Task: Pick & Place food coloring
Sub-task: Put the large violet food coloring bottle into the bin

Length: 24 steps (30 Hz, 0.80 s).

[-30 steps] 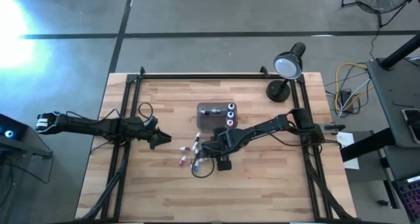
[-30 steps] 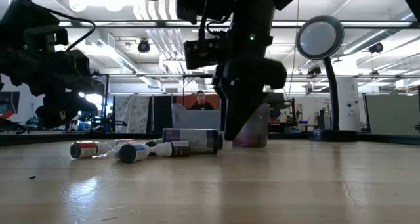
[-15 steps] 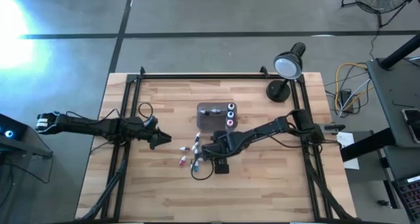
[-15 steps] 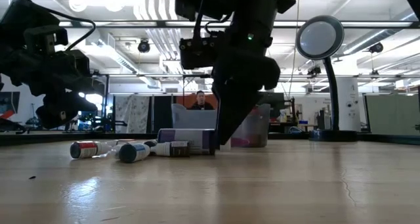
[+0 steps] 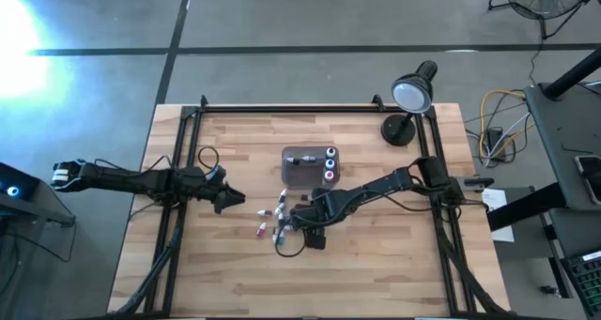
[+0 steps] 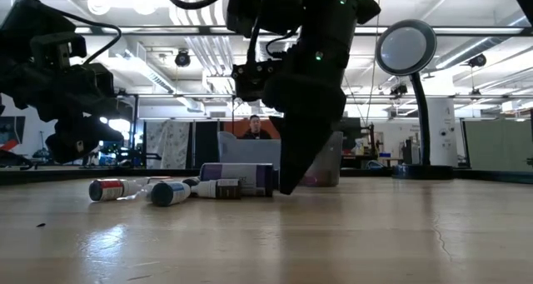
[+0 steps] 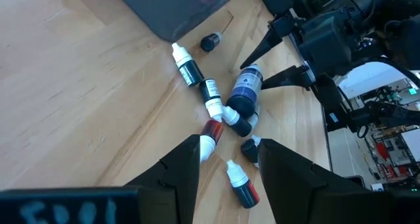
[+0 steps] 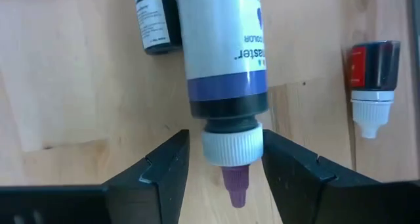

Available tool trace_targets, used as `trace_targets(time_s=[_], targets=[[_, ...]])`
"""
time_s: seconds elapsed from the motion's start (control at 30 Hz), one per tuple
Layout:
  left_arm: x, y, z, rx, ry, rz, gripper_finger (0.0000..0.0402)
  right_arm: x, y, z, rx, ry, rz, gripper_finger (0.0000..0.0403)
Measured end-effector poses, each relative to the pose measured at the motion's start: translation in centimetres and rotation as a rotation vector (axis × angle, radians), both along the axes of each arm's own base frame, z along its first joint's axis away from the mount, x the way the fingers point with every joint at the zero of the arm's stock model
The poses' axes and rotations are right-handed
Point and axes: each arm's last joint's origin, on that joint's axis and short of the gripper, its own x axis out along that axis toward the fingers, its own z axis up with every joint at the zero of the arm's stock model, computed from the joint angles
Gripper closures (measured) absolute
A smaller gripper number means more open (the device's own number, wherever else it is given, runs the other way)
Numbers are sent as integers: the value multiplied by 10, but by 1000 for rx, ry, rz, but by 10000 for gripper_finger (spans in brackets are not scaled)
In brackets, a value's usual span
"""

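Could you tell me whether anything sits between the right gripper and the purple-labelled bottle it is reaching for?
Nothing visible does. The right gripper has its jaws on either side of the purple bottle's white cap, with only bare table in the gaps. The dark bottle and red bottle lie off to the sides.

I log: violet-banded white bottle (image 8: pixel 226 60), white cap, purple tip; red-and-black bottle (image 8: pixel 373 69), white cap; dark-labelled bottle (image 8: pixel 155 19); light wood-grain table (image 8: pixel 65 86); smoky grey tray (image 5: pixel 302 166).
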Motion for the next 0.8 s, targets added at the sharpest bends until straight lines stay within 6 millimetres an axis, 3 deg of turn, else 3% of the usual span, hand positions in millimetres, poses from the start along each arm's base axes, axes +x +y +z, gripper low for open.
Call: trace_targets(time_s=[0.17, 0.43, 0.53, 0.63, 0.8], targets=[[0, 0, 0, -3, 0, 1, 271, 0, 0, -1, -1, 2, 0, 238], [0, 0, 0, -8, 0, 4, 271, -1, -1, 0, 4, 9, -28, 299], [0, 0, 0, -8, 0, 4, 271, -4, -2, 3, 39, 31, -78, 301], [0, 0, 0, -8, 0, 4, 271, -10, -2, 15, 164, 138, -140, 301], [0, 0, 0, 1, 0, 0, 271, -24, -2, 39, 534, 462, -274, 297]])
